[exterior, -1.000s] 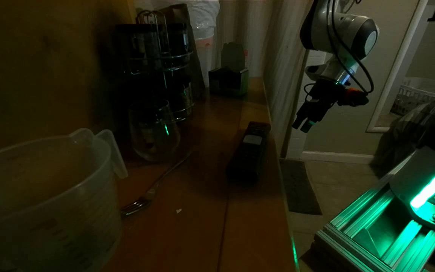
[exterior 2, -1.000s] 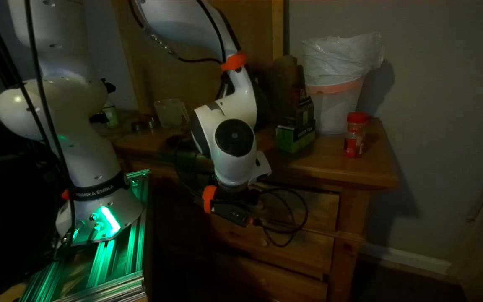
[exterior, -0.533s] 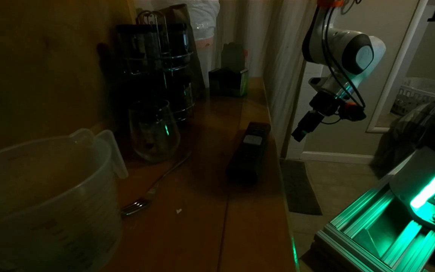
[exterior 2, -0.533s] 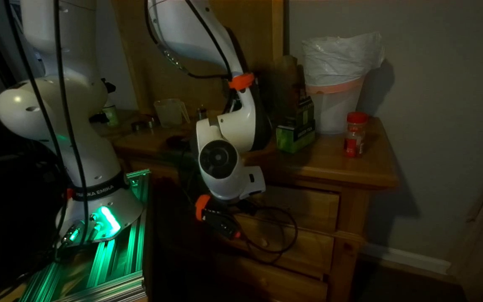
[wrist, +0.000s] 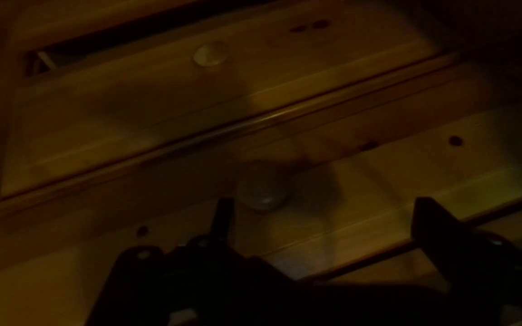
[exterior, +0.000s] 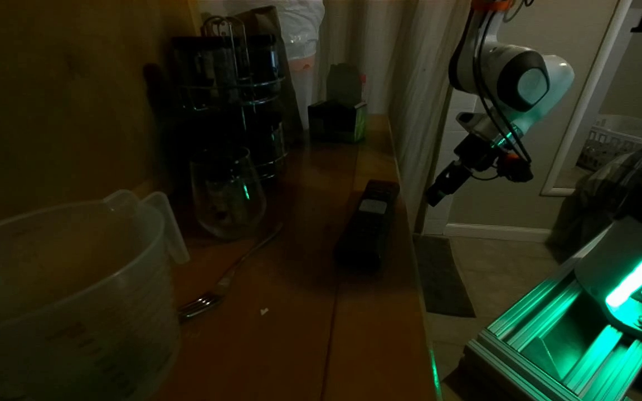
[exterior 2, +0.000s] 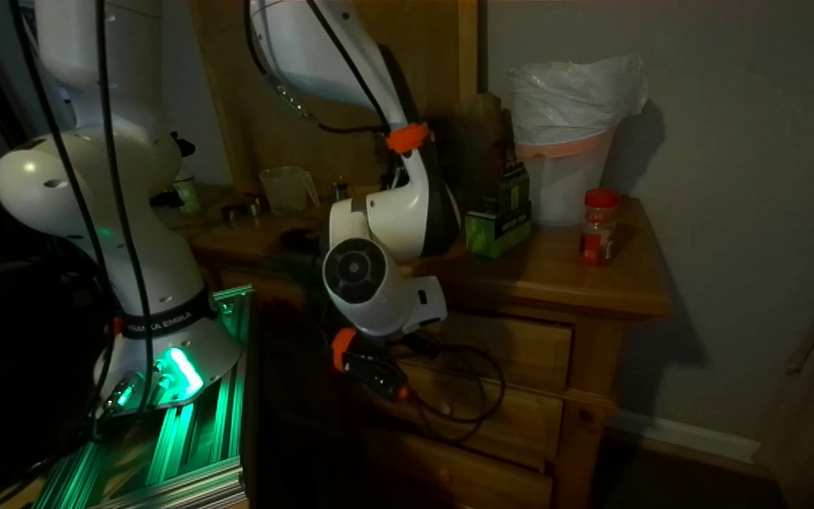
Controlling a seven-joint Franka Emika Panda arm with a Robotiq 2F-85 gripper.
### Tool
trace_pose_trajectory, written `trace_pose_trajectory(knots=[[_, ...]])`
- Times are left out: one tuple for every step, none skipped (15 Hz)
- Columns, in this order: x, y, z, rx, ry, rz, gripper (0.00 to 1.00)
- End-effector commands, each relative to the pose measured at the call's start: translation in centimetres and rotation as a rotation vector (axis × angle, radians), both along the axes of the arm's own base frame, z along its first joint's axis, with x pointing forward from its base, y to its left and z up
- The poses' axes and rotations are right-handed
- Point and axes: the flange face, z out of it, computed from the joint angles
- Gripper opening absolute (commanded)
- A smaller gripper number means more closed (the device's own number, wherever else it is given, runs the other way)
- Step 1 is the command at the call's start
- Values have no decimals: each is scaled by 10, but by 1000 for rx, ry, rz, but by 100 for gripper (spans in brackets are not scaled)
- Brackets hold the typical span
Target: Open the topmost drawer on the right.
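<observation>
The topmost drawer (exterior 2: 520, 346) is in the wooden dresser, below its top, partly hidden by my wrist and cables. It looks flush, though the dark makes this hard to tell. The wrist view stands upside down; there this drawer's front (wrist: 356, 190) fills the lower middle, with its round knob (wrist: 263, 186). My gripper (wrist: 324, 201) is open and empty, its fingers wide apart. The knob shows just beside the left-hand fingertip, within the span; I cannot tell whether they touch. In an exterior view the gripper (exterior: 433, 197) tilts down beside the dresser's edge; elsewhere my wrist hides it.
The second drawer (exterior 2: 513, 424) has its own knob (wrist: 211, 54) and a dark gap along its bottom edge. On the dresser top (exterior 2: 569, 286) stand a green box (exterior 2: 497, 230), a red-capped jar (exterior 2: 598, 226) and a bagged bucket (exterior 2: 566, 170). A loose cable loop (exterior 2: 499, 382) hangs by my wrist.
My wrist has turned and come lower over the last second. In the last half second the gripper has shifted slightly closer to the dresser. The drawers have not visibly moved.
</observation>
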Motion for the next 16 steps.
trace_pose_trajectory(knots=[[-1,3,-4,-41,-160,-67,100],[-2,6,-6,-55,-197,-72,100],[-5,8,-9,-71,-230,-64,100],[18,5,19,-54,-242,-58,100],[17,8,17,-39,-246,-25,100],[23,10,22,-39,-255,13,100],[26,14,26,-40,-271,54,100],[30,19,27,-47,-281,100,100],[33,27,29,-58,-279,146,100],[36,32,30,-63,-274,186,100],[37,37,29,-61,-269,219,100],[35,40,27,-60,-260,249,100],[34,42,24,-67,-251,268,100],[33,44,21,-75,-240,285,100],[30,43,15,-92,-216,281,100],[27,40,11,-102,-200,270,100]])
